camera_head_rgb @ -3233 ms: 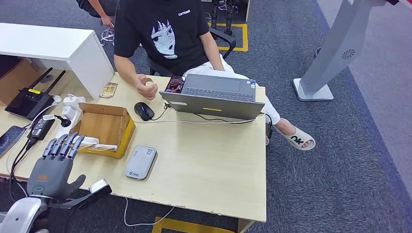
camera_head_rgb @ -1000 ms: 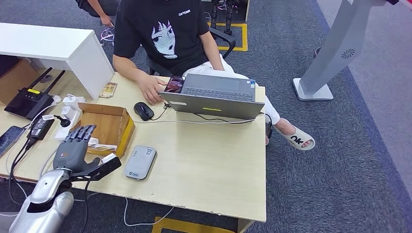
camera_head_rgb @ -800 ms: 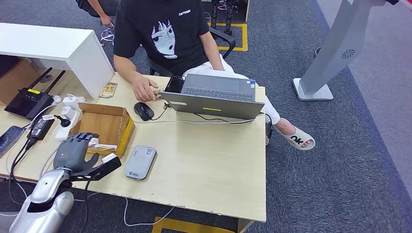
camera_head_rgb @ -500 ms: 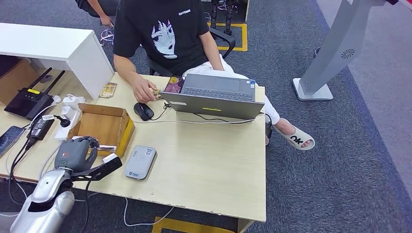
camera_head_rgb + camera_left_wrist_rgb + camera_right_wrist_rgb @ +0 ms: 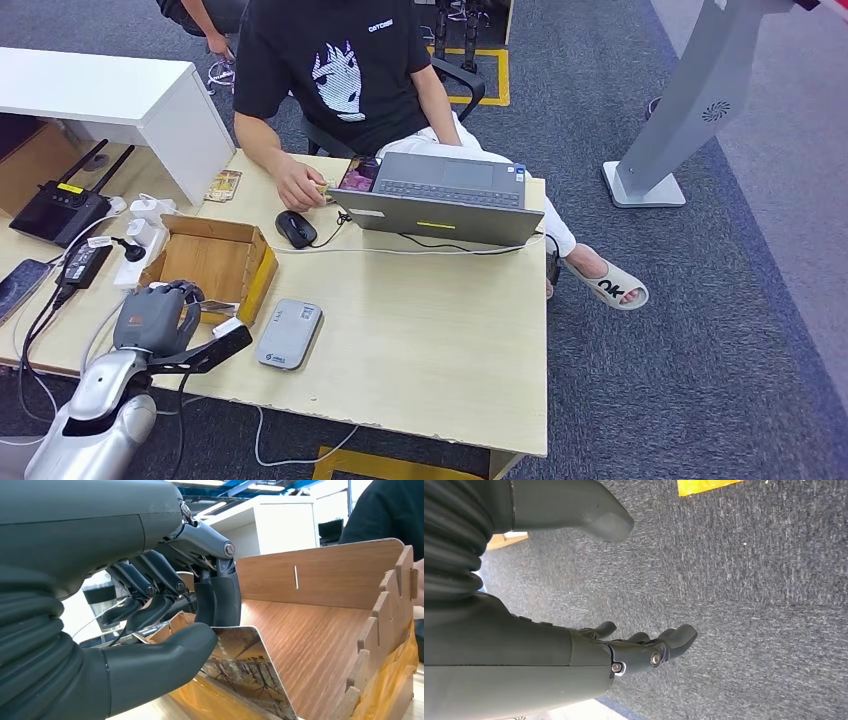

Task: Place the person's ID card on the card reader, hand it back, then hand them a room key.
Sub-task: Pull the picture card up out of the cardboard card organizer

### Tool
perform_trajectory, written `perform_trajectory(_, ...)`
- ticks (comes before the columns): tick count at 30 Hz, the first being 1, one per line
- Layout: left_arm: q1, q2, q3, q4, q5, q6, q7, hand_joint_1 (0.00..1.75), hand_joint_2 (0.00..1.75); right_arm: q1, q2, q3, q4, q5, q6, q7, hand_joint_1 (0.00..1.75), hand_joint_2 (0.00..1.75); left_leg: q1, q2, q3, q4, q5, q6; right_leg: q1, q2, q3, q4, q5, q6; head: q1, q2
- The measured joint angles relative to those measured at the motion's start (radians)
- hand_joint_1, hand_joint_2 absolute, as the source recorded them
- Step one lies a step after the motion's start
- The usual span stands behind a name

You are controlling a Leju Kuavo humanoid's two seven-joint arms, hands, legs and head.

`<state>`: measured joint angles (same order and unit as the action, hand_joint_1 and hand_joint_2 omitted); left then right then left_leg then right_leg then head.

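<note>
The left hand [image 5: 152, 318] sits at the near left edge of the desk [image 5: 430, 340], its fingers curled down over the near rim of the open wooden box [image 5: 215, 262]. In the left wrist view the same hand [image 5: 165, 625] pinches a card [image 5: 245, 667] between the thick thumb and the darker fingers [image 5: 217, 597]; the card bears a printed picture and leans on the box's near lip, its free end reaching out over the box floor. From the head view a pale sliver of that card [image 5: 216, 306] shows just to the right of the fingers, inside the near part of the box. The grey card reader [image 5: 289, 334] lies flat on the desk just to the right of the hand, apart from it and from the box. The right hand [image 5: 644, 650] hangs over grey carpet with its fingers loosely apart, holding nothing. At the far side of the desk a person [image 5: 335, 70] in a black shirt sits behind an open laptop [image 5: 440, 198]; the person's hand [image 5: 298, 186] rests on the desk by the laptop's left corner, touching a small card-like item that is too small to identify. A black mouse [image 5: 296, 228] lies between that hand and the box.
</note>
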<state>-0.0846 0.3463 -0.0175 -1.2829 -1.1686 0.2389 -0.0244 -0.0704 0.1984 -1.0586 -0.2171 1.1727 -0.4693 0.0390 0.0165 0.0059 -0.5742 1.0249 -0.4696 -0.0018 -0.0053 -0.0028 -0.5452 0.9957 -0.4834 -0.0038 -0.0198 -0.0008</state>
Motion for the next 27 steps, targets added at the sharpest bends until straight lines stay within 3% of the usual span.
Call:
perform_trajectory(17,-0.033,0.013,0.007,0.015,-0.03,0.126,0.016,1.75,1.75,0.0,-0.001,0.0,0.0,0.0,-0.006,-0.006,0.0,1.75,0.0,0.0,0.0,0.0,0.0,0.0,0.0,0.0,0.0,0.0,0.0,0.0,0.0,0.0)
perform_trajectory(27,-0.216,0.082,0.034,-0.01,-0.043,0.107,0.016,1.75,1.75,-0.001,-0.002,0.0,0.0,0.0,-0.016,-0.005,0.0,1.75,0.001,0.0,-0.001,0.0,0.004,0.0,0.001,-0.001,-0.001,0.0,0.003,0.0,0.0,0.0)
